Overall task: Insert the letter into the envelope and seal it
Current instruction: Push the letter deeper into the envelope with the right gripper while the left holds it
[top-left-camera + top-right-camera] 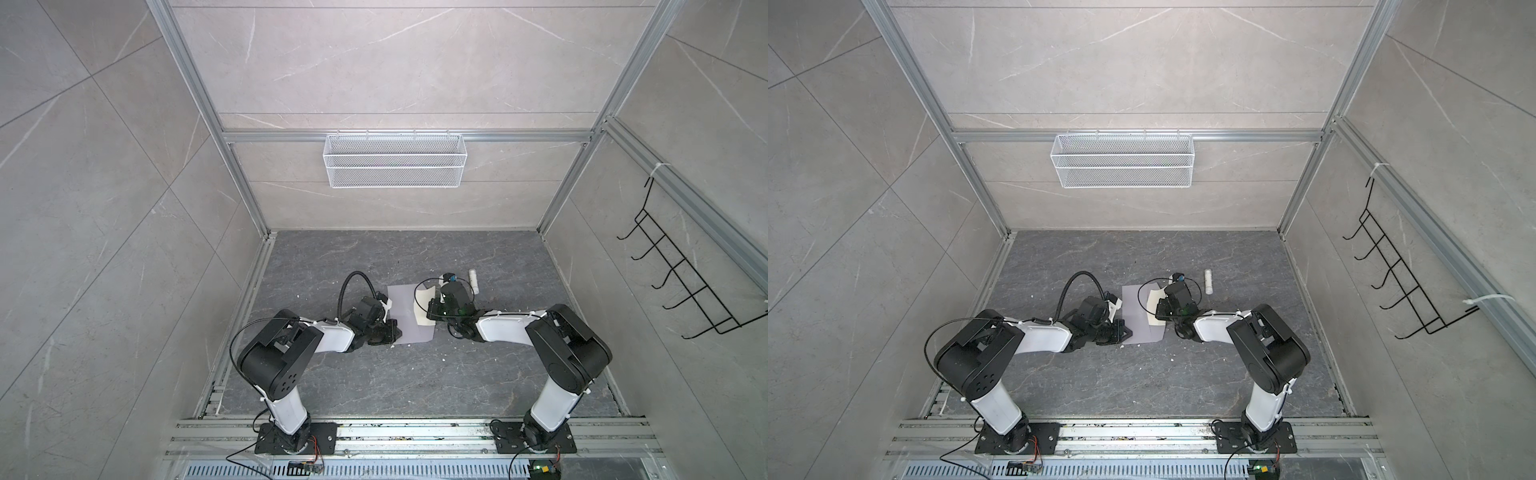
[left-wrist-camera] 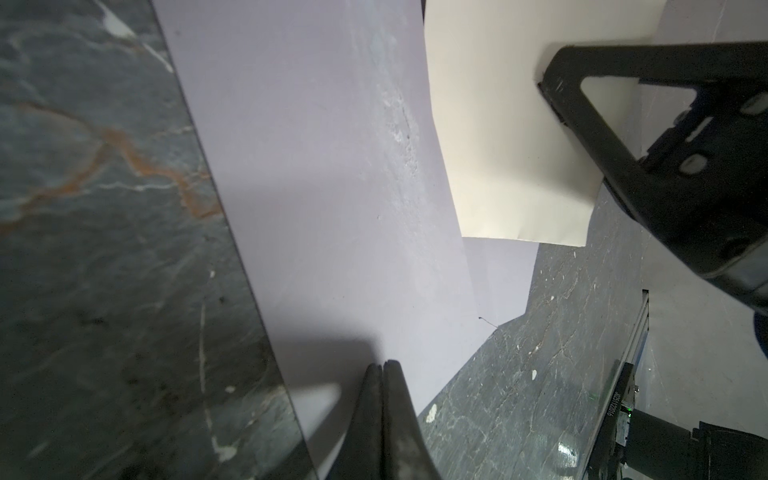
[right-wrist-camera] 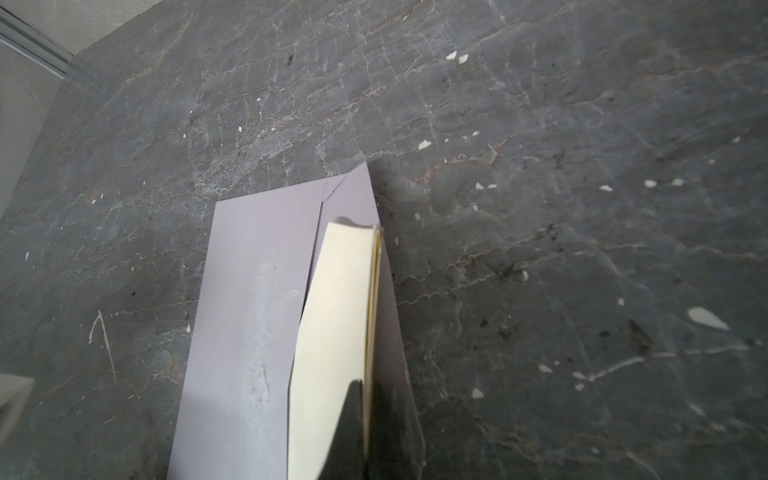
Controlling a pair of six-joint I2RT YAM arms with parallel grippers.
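Both closed | left pincer [image 2: 382,368]: tips together, resting on envelope [image 1: 405,311] lying flat on surface [image 1: 374,382] | right pincer [image 3: 368,395]: clamped on folded letter [image 1: 423,307], its edge at envelope mouth over open flap [image 3: 357,195]

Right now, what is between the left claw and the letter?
Just a bare stretch of the envelope, running from the left gripper to the letter. The left wrist view shows it best.

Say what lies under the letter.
The envelope lies beneath the letter, mostly its open flap. The pocket's mouth there is covered, so whether the letter has entered cannot be seen.
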